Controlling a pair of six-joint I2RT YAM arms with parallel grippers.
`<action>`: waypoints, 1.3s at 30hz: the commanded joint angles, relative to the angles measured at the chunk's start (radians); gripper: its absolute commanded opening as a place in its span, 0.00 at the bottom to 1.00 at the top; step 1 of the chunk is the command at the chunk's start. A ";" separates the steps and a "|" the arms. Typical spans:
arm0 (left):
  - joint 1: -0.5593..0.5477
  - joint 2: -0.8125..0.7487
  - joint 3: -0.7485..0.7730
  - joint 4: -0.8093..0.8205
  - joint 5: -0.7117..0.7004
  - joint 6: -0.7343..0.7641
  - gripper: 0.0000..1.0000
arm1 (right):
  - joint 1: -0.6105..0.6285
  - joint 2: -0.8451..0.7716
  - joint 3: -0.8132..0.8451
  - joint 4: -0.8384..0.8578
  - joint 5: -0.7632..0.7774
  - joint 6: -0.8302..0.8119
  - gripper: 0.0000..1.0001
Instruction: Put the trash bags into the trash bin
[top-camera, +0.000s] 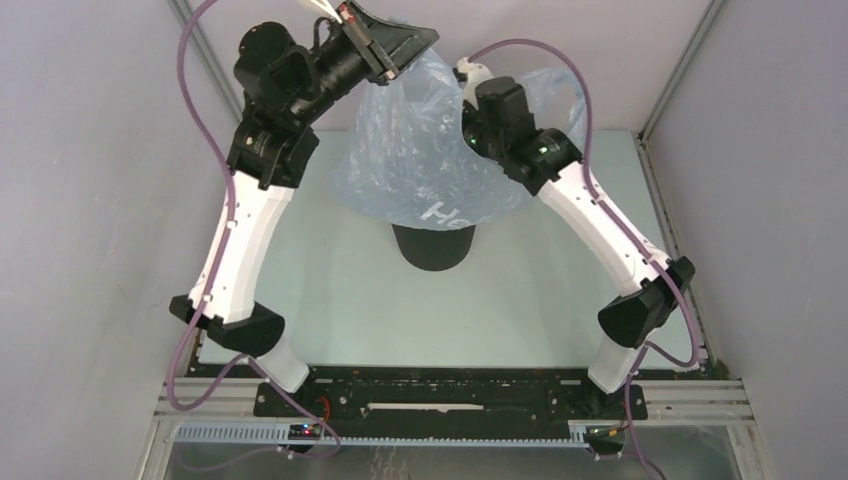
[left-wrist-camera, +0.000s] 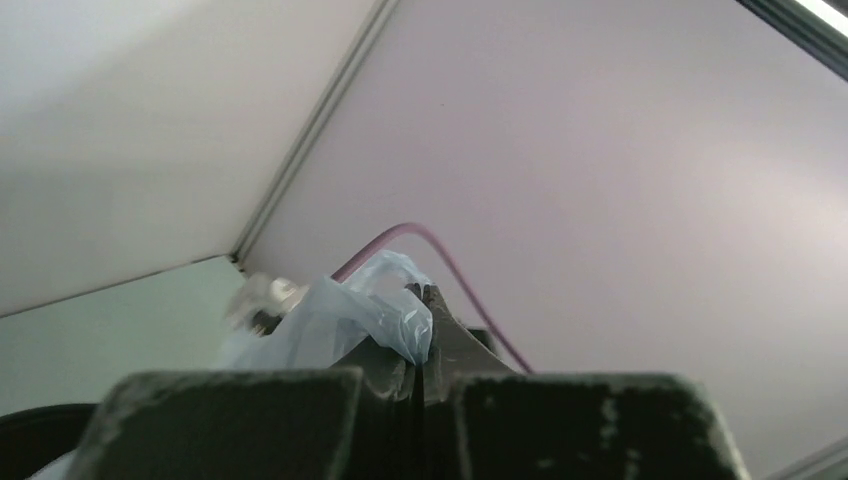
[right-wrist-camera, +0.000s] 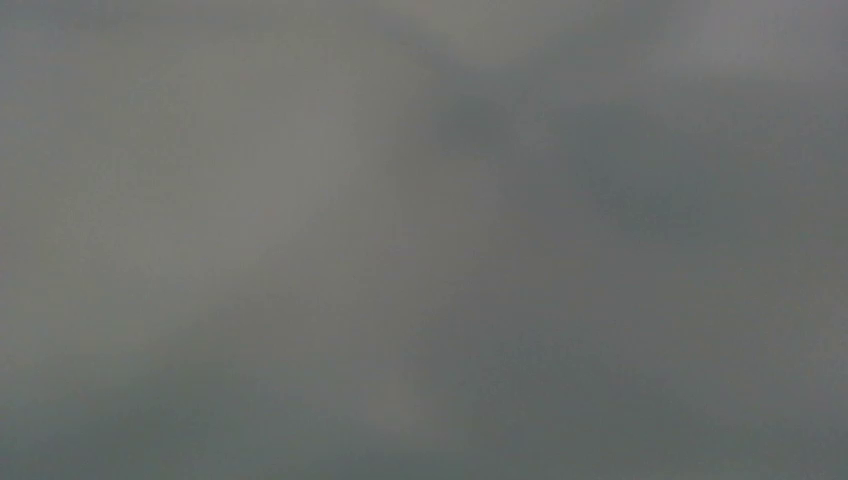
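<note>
Pale blue bag (top-camera: 420, 150) hangs raised over black bin (top-camera: 432, 247) standing mid bench (top-camera: 330, 290). Left pincer (left-wrist-camera: 425, 300) clamped on bag's bunched top. Right pincer (top-camera: 472, 75) against bag, opening impossible to tell; wrist view blurred.

Lifts left arm (top-camera: 245, 225) high from the near edge, elbow bent, wrist tipped toward the back. Squeezes left pincer (left-wrist-camera: 426, 305) tight, no gap between jaws, with a fold of blue bag (left-wrist-camera: 340, 320) caught in it. Bends right arm (top-camera: 612, 228) up and inward too. Pokes right pincer (top-camera: 474, 74) against the bag; can't tell if wide or closed
</note>
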 joint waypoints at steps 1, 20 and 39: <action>0.007 0.056 0.045 0.117 0.129 -0.124 0.00 | 0.041 0.027 -0.056 0.150 0.088 -0.118 0.36; 0.099 0.183 0.090 0.314 0.216 -0.353 0.00 | -0.107 0.050 0.035 0.039 0.247 -0.080 0.29; 0.128 0.220 0.042 0.440 0.343 -0.483 0.00 | -0.013 0.179 -0.057 0.220 -0.313 -0.023 0.31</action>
